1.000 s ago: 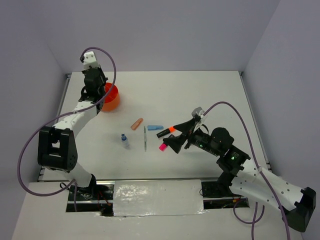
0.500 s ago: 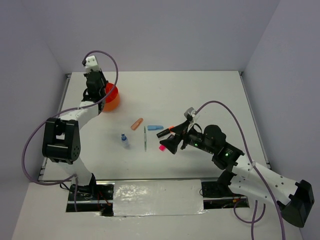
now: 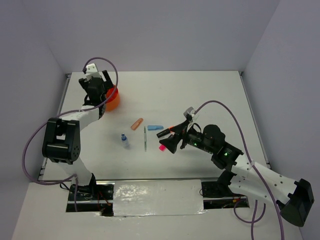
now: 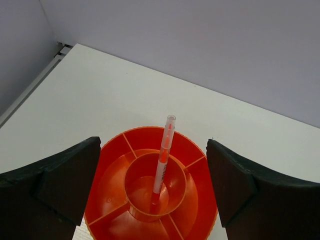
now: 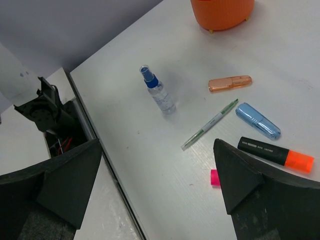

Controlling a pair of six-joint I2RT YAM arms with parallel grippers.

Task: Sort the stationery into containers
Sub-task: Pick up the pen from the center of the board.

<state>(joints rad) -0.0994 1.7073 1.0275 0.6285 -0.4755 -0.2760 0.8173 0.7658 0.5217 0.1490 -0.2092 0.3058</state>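
Note:
The round orange organiser (image 3: pixel 113 99) (image 4: pixel 197 185) stands at the far left. An orange pen (image 4: pixel 163 162) leans upright in its centre well, free of my fingers. My left gripper (image 3: pixel 98 82) (image 4: pixel 152 147) hovers open over it, jaws wide on either side. On the table lie a salmon piece (image 3: pixel 136 124) (image 5: pixel 230 83), a light-blue piece (image 3: pixel 155 127) (image 5: pixel 257 120), a green pen (image 3: pixel 145 138) (image 5: pixel 210 124), a blue-capped bottle (image 3: pixel 124 140) (image 5: pixel 157 92), an orange-capped highlighter (image 3: pixel 165 132) (image 5: pixel 275 152) and a pink cap (image 3: pixel 162 147) (image 5: pixel 215 177). My right gripper (image 3: pixel 172 141) (image 5: pixel 157 150) hangs open above the pink cap, holding nothing.
The organiser (image 5: pixel 222 12) sits well behind the loose items in the right wrist view. The table's near edge and a metal rail (image 5: pixel 95 135) run just left of the bottle. Grey walls close the table at the back and both sides.
My left gripper has opened and let the orange pen go; it now stands in the organiser's centre well. My right arm came slightly left and lower toward the pink cap, still open.

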